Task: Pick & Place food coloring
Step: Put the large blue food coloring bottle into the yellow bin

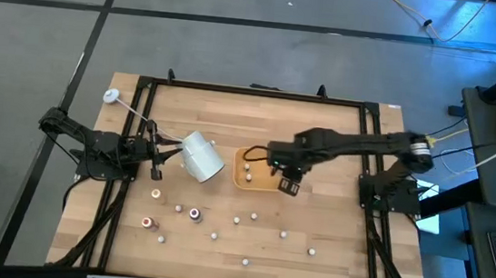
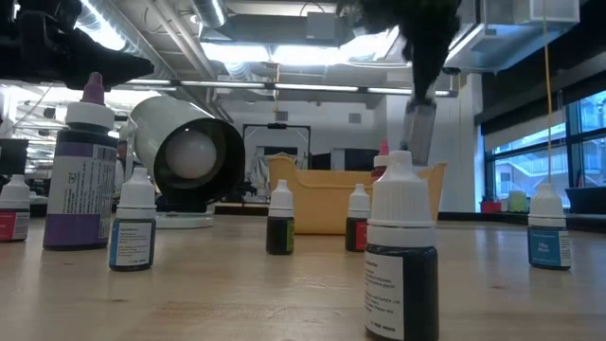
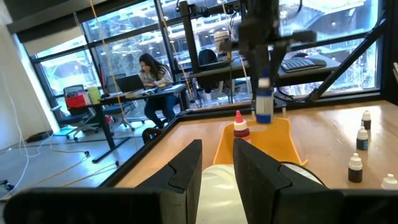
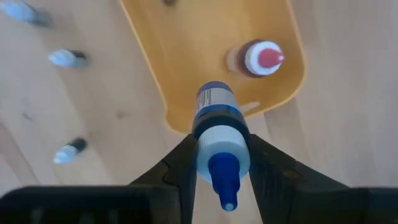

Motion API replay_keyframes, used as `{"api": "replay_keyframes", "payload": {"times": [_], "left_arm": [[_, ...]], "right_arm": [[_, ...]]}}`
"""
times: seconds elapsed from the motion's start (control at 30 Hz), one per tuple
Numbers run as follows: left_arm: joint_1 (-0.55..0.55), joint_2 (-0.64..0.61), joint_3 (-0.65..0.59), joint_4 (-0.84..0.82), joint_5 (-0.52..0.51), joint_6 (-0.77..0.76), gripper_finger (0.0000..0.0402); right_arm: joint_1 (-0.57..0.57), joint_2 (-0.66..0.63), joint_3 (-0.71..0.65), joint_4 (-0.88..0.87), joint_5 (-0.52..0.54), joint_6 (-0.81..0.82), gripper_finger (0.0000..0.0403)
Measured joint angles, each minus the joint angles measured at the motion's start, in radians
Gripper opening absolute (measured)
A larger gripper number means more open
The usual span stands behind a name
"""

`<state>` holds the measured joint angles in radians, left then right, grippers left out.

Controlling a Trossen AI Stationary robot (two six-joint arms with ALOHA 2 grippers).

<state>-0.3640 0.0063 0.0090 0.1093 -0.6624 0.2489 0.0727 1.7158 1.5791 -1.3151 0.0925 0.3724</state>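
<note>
The right gripper (image 4: pixel 217 163) hangs over the orange tray (image 1: pixel 257 182) near the middle of the table (image 1: pixel 322 128), its two fingers clamped on a blue-capped bottle (image 4: pixel 219 134) of food coloring. In the left wrist view this bottle (image 3: pixel 263 102) hangs upright in the air above the tray (image 3: pixel 273 140), its long axis vertical; the right wrist view looks along that axis, with the blue nozzle toward the camera and the labelled body pointing down at the tray floor. A red-capped bottle (image 4: pixel 261 58) already stands upright inside the tray (image 4: pixel 186 50), cap up, near one rounded end. The left gripper (image 1: pixel 158 149) sits at the table's left side with its fingers (image 3: pixel 186 171) parted, right against the white desk lamp, whose shade is held up off the table with its mouth facing the low camera (image 2: pixel 194 156). The other small bottles stand upright and scattered on the wood in front of the tray and lamp, caps pointing up: in the low view a purple one (image 2: pixel 83 170), a blue-labelled one (image 2: pixel 133 223), a dark one (image 2: pixel 279 220) and a near dark one (image 2: pixel 401 251) well apart from each other. Beyond the table a person (image 3: pixel 155 78) sits at a desk.
</note>
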Motion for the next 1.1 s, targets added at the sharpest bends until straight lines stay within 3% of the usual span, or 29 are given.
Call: {"api": "replay_keyframes", "payload": {"times": [0.4,0.8,1.1], "left_arm": [[0.0,0.0,0.0,0.0,0.0,0.0,0.0088],[0.0,0.0,0.0,0.0,0.0,0.0,0.0088],[0.0,0.0,0.0,0.0,0.0,0.0,0.0088]], "right_arm": [[-0.031,0.173,0.0,0.077,0.007,-0.136,0.0122],[-0.031,0.201,0.0,0.112,0.045,-0.184,0.0123],[-0.031,0.201,0.0,0.106,0.048,-0.196,0.0164]]}}
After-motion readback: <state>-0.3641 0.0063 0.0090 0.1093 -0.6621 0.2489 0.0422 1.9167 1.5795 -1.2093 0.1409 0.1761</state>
